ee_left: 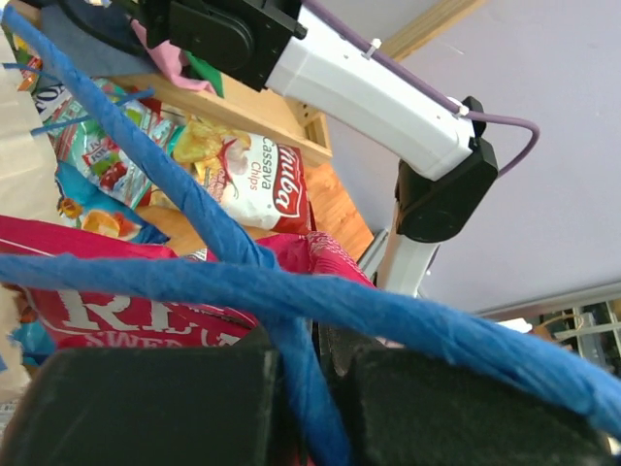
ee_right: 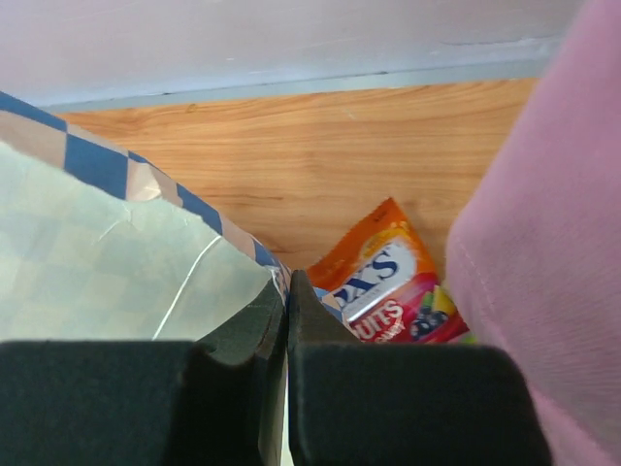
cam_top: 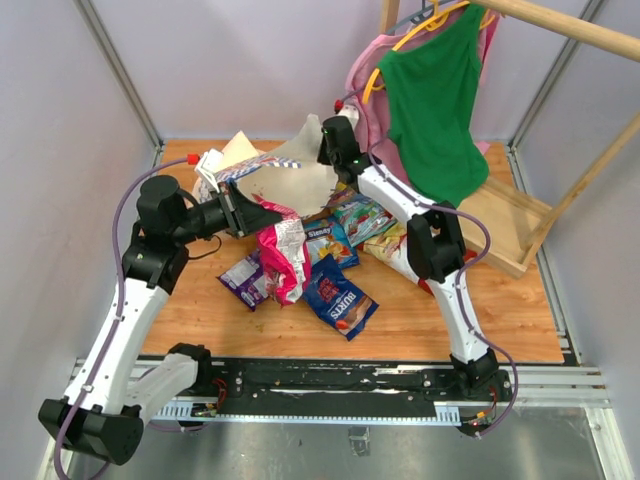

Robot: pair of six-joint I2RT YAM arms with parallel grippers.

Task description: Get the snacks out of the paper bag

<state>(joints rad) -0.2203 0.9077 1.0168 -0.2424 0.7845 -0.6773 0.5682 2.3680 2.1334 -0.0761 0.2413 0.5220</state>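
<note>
Paper bag [cam_top: 285,185] is held tipped, mouth facing spilled snacks [cam_top: 340,300]; red snack packet is pinched by left gripper [ee_left: 301,388], bag rim by right gripper [ee_right: 287,320].

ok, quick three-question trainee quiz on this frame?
1. True or false: the right gripper pinches the bag's edge.
2. The left gripper is: A) open; B) shut on nothing; C) shut on the red snack packet.
3. Fill in: the blue packet lies on the ___, outside the bag.
Key: 1 true; 2 C; 3 table.
</note>
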